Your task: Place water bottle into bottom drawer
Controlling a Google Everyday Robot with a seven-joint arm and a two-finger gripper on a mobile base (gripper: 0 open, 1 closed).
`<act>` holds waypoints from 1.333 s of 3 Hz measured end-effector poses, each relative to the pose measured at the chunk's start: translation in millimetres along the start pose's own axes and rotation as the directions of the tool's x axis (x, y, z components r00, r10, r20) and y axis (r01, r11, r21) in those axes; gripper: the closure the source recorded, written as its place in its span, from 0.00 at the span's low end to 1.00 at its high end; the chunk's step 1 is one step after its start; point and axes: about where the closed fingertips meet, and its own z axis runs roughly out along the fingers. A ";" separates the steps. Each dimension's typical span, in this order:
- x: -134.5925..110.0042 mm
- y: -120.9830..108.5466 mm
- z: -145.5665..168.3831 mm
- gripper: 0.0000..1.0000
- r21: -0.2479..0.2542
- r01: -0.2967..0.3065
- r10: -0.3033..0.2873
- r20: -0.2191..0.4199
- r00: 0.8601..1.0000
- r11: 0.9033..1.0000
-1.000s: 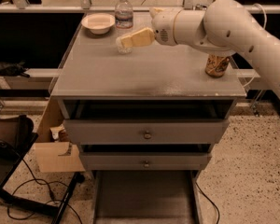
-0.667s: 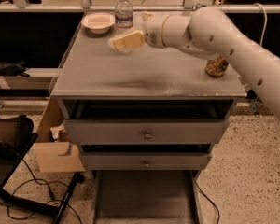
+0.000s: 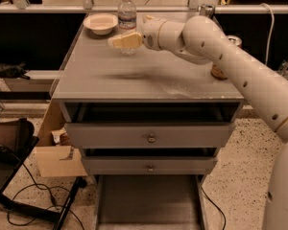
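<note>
A white arm takes up the most room, entering at 4 o'clock and slanting up across the right side toward 11 o'clock. Below it stands a grey cabinet, and its flat tabletop carries the small things. The bottom drawer is pulled out toward 6 o'clock at the cabinet's foot, its flat grey floor open to view between thin side walls. Above it, two upper drawers with round knobs are each out a little, with a dark gap over each front. A cardboard box leans against the cabinet's left side at about 8 o'clock, on a speckled floor with dark cables trailing past it. The tool, cream-coloured at the end of the arm, hangs over the far left part of the tabletop at about 12 o'clock and points toward 9 o'clock. It lies across the front of the bottle's lower part, wide open and holding nothing. A pale bowl sits at the tabletop's far left corner, just left of the bottle. The bottle stands upright at the far edge, at about 12 o'clock, its white cap and label band clear above the tool. A can stands at 2 o'clock, partly hidden behind the arm.
</note>
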 end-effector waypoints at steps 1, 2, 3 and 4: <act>-8.2 -4.8 21.1 0.00 -0.002 0.005 -0.005 0.042 0.999 1.000; -22.5 -7.3 36.7 0.19 0.000 0.019 -0.019 0.088 0.996 1.000; -30.0 -10.0 49.8 0.43 0.003 0.018 -0.018 0.109 0.994 1.000; -30.7 -10.0 50.0 0.66 0.003 0.018 -0.018 0.110 0.994 1.000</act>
